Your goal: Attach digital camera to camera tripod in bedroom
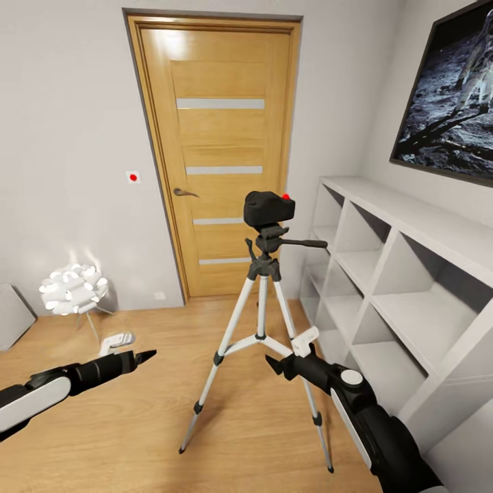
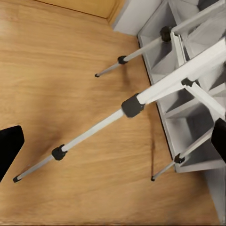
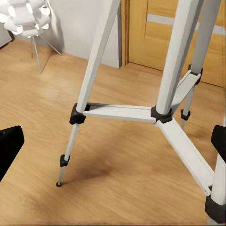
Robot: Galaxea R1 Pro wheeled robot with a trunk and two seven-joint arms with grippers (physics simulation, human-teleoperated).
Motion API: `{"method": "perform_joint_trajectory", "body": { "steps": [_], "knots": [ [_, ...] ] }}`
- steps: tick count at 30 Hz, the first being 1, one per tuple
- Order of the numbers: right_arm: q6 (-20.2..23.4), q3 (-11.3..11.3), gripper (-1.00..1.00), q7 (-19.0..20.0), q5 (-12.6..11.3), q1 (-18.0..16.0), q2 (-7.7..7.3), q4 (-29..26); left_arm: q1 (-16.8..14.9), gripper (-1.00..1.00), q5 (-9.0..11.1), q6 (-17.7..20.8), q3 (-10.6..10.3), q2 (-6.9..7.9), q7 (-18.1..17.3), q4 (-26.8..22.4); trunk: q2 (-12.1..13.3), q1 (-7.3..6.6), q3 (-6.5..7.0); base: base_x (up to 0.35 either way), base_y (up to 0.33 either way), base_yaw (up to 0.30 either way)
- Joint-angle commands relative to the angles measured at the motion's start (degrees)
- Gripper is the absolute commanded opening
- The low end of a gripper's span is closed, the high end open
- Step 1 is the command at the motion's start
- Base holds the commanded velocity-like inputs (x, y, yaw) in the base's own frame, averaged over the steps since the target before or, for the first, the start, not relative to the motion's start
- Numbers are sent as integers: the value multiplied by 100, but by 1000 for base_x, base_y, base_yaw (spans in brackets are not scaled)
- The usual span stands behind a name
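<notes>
Already the digital camera [image 1: 268,208] sits on the black pan head of the camera tripod [image 1: 262,322], high above both grippers and touching neither. It is a small matte-black box with a red dot on its top corner, level on the head, whose side handle points toward the white cubby shelving [image 1: 404,287].

The tripod stands on the light wood floor [image 1: 137,424] with its three silver-white legs spread (black joints and feet).

The right gripper [image 1: 291,356] hangs low beside the legs, jaws spread apart and holding nothing; its wrist view looks through dark fingertips [image 3: 9,148] at the leg braces. The left gripper [image 1: 130,352] hovers well apart to the other side, likewise released and empty.

Behind stand an orange-brown door [image 1: 219,157], a red-dot wall switch [image 1: 133,177], a white ball lamp [image 1: 72,289] and a framed astronaut picture [image 1: 452,96].
</notes>
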Motion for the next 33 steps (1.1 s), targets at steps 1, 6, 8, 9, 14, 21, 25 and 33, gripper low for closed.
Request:
{"method": "perform_joint_trajectory", "body": {
  "steps": [1,6,8,9,14,21,25,33],
  "knots": [
    [66,7,100,-54,28,10,6,6,45,100,52,0,-21,-73,-11,68,-14,3,-13,-14,17,0],
    [216,47,100,-722,28,196,39,300,443,100,48,-47,-19,-364,54,444,-14,3,-13,-7,9,0],
    [247,62,100,-1125,23,319,72,470,682,100,57,-155,-18,-428,74,572,-14,3,-13,-3,4,0],
    [257,66,100,-1333,19,370,110,576,823,100,61,-232,-18,-452,81,625,-14,3,-13,-2,3,0],
    [281,30,100,-2154,-23,508,363,1445,1592,100,71,-567,-37,-591,102,1001,-14,3,-13,-1,1,0],
    [211,-1,100,-2527,-56,569,497,3502,2601,100,82,-719,-43,-1223,41,2274,-14,3,-13,0,0,0],
    [-71,-18,100,-2587,-82,575,517,4816,2930,100,82,-752,-44,-1723,28,3211,-14,3,-13,0,0,0],
    [-302,-33,100,-2604,-96,576,523,5303,3021,100,80,-758,-44,-1981,28,3694,-14,3,-13,0,0,0]
  ]
}}
